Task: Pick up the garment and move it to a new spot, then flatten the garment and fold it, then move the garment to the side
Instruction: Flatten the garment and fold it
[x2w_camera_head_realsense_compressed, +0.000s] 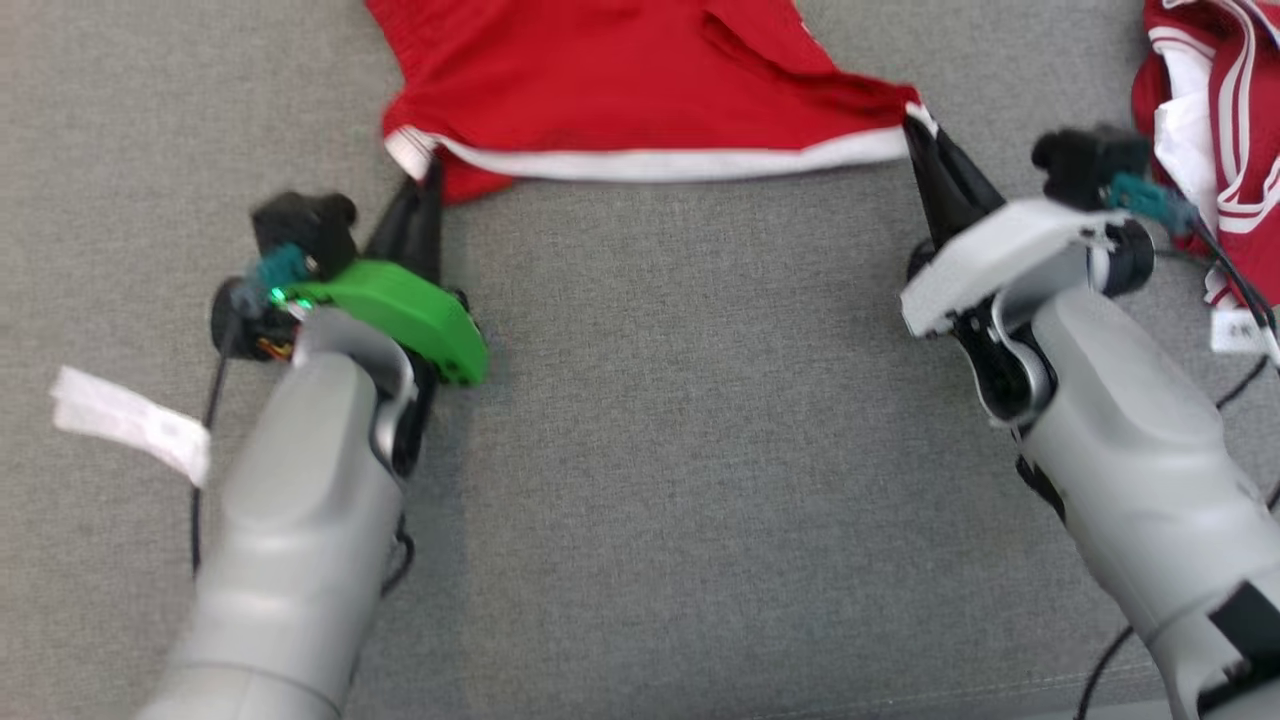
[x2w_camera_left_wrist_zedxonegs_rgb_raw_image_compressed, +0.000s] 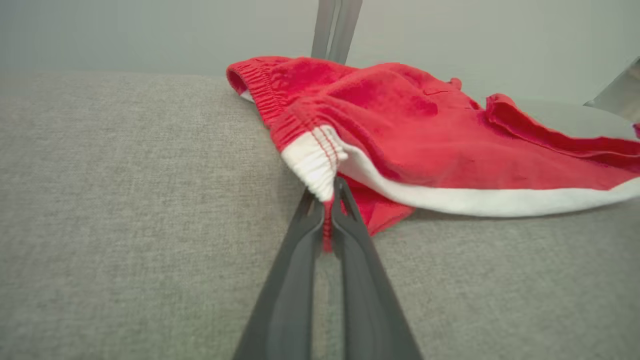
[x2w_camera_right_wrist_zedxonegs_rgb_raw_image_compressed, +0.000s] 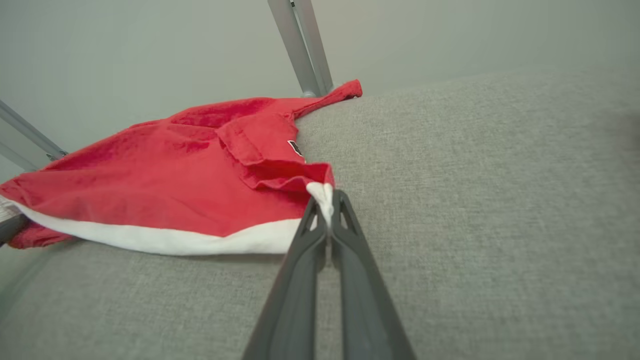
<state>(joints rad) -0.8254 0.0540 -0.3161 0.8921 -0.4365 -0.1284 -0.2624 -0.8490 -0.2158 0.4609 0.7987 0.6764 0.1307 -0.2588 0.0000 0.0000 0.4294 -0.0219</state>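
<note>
We are looking down at a grey fabric-covered desk (x2w_camera_head_realsense_compressed: 680, 400). A red cloth garment with a white hem band (x2w_camera_head_realsense_compressed: 640, 90) is lying across the top centre of the frame, its white edge facing us. Our left pincer (x2w_camera_head_realsense_compressed: 425, 185), at centre left, is pinching the gathered white corner of the hem, fingers closed on the cloth. Our right pincer (x2w_camera_head_realsense_compressed: 918, 125), at upper right, is clamping the opposite white corner. A second red-and-white striped garment (x2w_camera_head_realsense_compressed: 1220, 120) is lying at far upper right, and a white paper strip (x2w_camera_head_realsense_compressed: 130, 420) at the left edge.
</note>
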